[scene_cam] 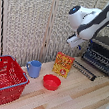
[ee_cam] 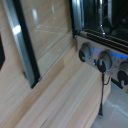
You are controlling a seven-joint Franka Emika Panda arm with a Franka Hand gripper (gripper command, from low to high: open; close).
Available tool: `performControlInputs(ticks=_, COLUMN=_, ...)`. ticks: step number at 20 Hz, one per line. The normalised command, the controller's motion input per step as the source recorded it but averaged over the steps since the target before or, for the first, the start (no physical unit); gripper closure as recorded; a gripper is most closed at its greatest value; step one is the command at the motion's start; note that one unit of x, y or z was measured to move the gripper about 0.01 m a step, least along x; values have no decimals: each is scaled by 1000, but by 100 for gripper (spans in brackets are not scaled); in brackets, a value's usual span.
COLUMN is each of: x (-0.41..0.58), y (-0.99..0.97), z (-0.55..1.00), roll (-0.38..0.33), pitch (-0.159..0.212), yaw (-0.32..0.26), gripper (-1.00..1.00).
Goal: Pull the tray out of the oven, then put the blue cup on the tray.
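Observation:
The silver-and-black oven (scene_cam: 108,45) stands at the exterior view's right, with its dark door (scene_cam: 84,69) lowered onto the table. The tray (scene_cam: 99,60), a dark wire rack of thin bars, shows at the oven's open front above the door. The blue cup (scene_cam: 34,68) stands upright on the table well to the left, its handle facing the red basket. My gripper (scene_cam: 75,42) hangs in the air just left of the oven, above the door, touching nothing. Its fingers are too small to read. The wrist view shows the oven's knobs (ee_cam: 104,61) and glass door (ee_cam: 45,30), but no fingers.
A red bowl (scene_cam: 51,82) sits between the cup and the oven. An orange packet (scene_cam: 63,64) stands upright just left of the door. A red basket (scene_cam: 5,78) fills the front left. A slatted screen (scene_cam: 30,21) closes the back of the wooden table (scene_cam: 73,101).

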Motion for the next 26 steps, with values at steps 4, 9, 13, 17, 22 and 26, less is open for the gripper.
performControlInputs(ticks=4, x=44, y=-702, z=-22, roll=-231, pitch=35, yaw=-44, gripper=-100)
performControlInputs(ticks=9, x=71, y=-534, z=-227, roll=-197, pitch=6, yaw=2, gripper=-100)
performControlInputs(ticks=13, x=136, y=-338, z=-364, roll=-137, pitch=0, yaw=18, gripper=-100)
performControlInputs(ticks=17, x=9, y=-361, z=-164, roll=-159, pitch=0, yaw=-1, gripper=-100)
performControlInputs(ticks=22, x=0, y=-501, z=-12, roll=-202, pitch=0, yaw=-3, gripper=-100)
performControlInputs(ticks=26, x=-26, y=-583, z=-18, roll=-166, pitch=0, yaw=0, gripper=-100)
